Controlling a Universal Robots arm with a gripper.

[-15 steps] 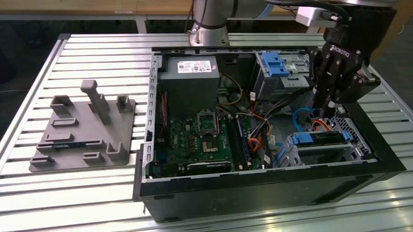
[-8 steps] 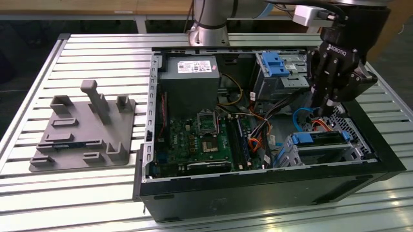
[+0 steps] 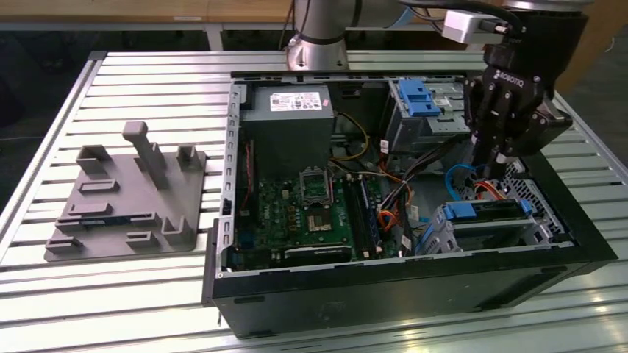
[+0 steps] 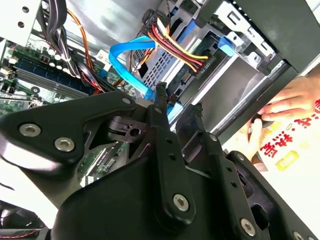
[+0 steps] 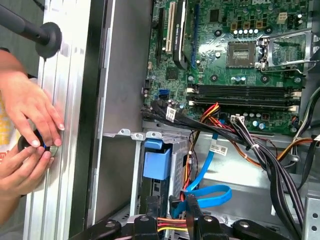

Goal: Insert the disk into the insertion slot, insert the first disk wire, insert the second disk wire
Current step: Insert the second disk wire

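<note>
Gripper: the gripper (image 3: 489,175) is half open around the blue disk wire (image 5: 210,192) at its plug, not yet closed on it, just above the insertion slot (image 3: 440,234).
Disk: the disk (image 3: 490,212) sits inside the insertion slot.
Hands: a person's hands (image 5: 30,107) are outside the computer case (image 5: 125,75), well apart from the insertion slot.

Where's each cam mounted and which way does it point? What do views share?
Exterior view: off the arm, looking down into the open computer case and the disk; shows arm and gripper.
First wrist view: on the wrist, looks past the gripper onto the motherboard.
Second wrist view: on the wrist, looks past the gripper toward the disk's cabled end.
Shared: both wrist views catch the blue cable and a person's hands.
</note>
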